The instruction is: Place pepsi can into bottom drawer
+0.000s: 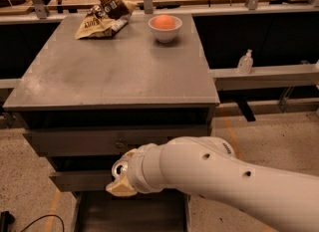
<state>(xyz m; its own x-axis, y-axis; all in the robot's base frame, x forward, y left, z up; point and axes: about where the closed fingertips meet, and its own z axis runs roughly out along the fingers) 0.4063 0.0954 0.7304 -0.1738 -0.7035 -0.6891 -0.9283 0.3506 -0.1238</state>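
My gripper (pixel 121 180) is at the end of the big white arm. It hangs low in front of the grey cabinet, level with the middle drawer front (pixel 75 180) and just above the bottom drawer (pixel 129 215). The bottom drawer is pulled out and shows its dark grey floor under the gripper. A small round silver part (pixel 118 168) shows at the gripper's end; I cannot tell whether it is the pepsi can's top. No dark-blue can body shows anywhere.
On the cabinet top (pixel 109 71) a white bowl (pixel 165 28) holding an orange ball stands at the back, with a crumpled chip bag (pixel 103 17) to its left. A clear bottle (pixel 244 61) stands on a rail at the right. A black cable (pixel 30 222) lies on the floor at the left.
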